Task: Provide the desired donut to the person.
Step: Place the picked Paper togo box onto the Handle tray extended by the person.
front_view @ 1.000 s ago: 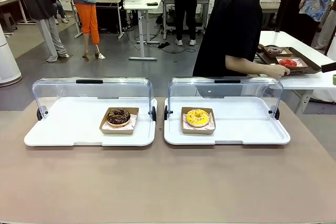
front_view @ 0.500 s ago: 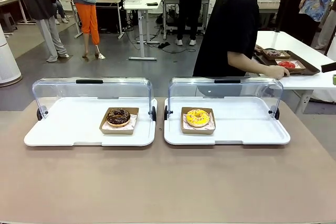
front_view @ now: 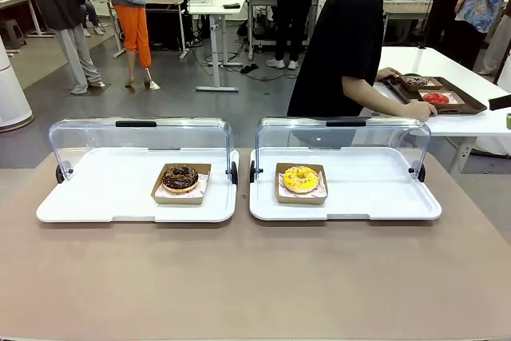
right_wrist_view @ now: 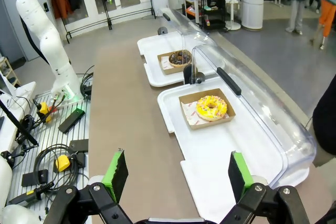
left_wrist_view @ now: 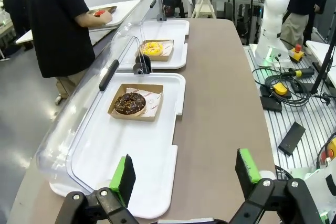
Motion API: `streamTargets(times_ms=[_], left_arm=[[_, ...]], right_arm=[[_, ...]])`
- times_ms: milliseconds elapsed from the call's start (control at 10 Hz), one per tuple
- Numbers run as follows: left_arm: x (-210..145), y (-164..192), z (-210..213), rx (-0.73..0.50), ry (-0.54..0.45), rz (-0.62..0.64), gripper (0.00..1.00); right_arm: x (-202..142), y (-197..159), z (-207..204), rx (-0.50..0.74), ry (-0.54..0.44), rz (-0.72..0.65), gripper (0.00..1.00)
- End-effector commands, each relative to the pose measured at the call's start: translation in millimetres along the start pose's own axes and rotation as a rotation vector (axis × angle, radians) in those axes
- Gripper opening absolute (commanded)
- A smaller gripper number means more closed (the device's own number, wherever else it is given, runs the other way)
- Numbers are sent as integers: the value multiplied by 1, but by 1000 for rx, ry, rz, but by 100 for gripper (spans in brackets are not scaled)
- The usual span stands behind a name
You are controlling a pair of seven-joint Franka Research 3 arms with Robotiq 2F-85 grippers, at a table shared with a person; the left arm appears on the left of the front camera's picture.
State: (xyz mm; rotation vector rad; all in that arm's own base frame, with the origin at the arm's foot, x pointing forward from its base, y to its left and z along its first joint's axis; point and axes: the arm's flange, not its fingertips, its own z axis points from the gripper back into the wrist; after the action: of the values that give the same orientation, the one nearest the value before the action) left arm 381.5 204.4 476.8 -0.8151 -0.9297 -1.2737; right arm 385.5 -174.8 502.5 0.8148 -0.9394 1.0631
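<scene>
Both arms' fingers [left_wrist_view: 123,179] [right_wrist_view: 116,174] spread, empty; front view shows person [front_view: 343,45] turned away.

brown table [front_view: 255,277] carries two white trays [front_view: 104,197] [front_view: 375,193], seemingly side by side.

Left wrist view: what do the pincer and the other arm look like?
The left pincer has black linkage fingers with silver pivot bolts and bright green pads. The right arm is glossy white with rounded segments, glowing green at its base.
</scene>
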Motion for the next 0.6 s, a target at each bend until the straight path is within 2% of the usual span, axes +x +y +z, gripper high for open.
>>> streamTargets(times_ms=[0,500], left_arm=[[-2,-1,1,4,-2,4,100],[-2,-1,1,4,-2,4,100]], right_arm=[[-1,0,-1,1,-3,-1,100],[-1,0,-1,1,-3,-1,100]])
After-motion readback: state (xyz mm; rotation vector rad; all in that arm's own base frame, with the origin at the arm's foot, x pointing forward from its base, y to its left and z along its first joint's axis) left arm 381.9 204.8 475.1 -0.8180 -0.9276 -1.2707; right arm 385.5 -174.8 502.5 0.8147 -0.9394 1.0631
